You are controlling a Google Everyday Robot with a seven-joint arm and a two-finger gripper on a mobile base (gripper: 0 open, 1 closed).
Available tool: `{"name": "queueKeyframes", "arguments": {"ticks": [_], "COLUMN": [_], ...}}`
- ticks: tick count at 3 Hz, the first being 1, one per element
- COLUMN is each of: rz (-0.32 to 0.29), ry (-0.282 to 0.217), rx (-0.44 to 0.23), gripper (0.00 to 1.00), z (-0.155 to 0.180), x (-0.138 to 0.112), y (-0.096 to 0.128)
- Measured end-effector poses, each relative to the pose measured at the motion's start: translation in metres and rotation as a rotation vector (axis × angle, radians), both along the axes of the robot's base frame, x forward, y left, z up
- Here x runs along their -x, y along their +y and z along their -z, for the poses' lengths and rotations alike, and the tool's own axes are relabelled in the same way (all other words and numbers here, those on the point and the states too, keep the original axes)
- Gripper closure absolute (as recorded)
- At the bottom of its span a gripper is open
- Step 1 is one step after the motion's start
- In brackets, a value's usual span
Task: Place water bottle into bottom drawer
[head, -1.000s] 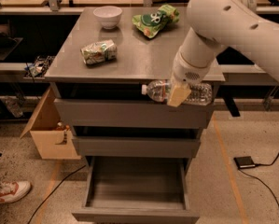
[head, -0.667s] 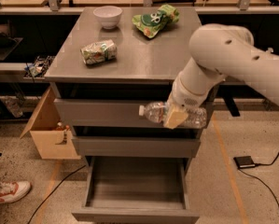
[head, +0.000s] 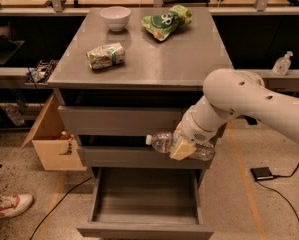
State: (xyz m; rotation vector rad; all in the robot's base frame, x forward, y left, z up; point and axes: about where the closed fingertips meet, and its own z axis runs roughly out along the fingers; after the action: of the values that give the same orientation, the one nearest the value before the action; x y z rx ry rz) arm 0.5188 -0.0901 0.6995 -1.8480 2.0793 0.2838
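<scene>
The water bottle (head: 163,142), clear with a white cap pointing left, lies sideways in my gripper (head: 183,146). The gripper is shut on the bottle's middle and holds it in front of the middle drawer, above the right part of the open bottom drawer (head: 145,223). The bottom drawer is pulled out, a wide shallow grey box with nothing visible inside. My white arm reaches in from the right.
On the cabinet top (head: 189,59) sit a white bowl (head: 115,18), a green snack bag (head: 167,21) and a green-white bag (head: 105,56). A cardboard box (head: 54,144) stands at the left, a shoe (head: 9,207) at the lower left, a pump bottle (head: 282,63) on the right shelf.
My gripper has lowered the water bottle from the level of the top drawer to in front of the middle drawer, closer to the open bottom drawer.
</scene>
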Motion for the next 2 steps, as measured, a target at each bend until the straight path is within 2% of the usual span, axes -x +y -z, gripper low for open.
{"name": "queueKeyframes", "arguments": {"ticks": [1, 2], "rz": [0.022, 0.065], "ry": [0.022, 0.049], "rx": [-0.049, -0.160], "gripper": [1.00, 1.00], "z": [0.021, 0.075], "x": [0.003, 0.009], "y": [0.000, 0.004]}}
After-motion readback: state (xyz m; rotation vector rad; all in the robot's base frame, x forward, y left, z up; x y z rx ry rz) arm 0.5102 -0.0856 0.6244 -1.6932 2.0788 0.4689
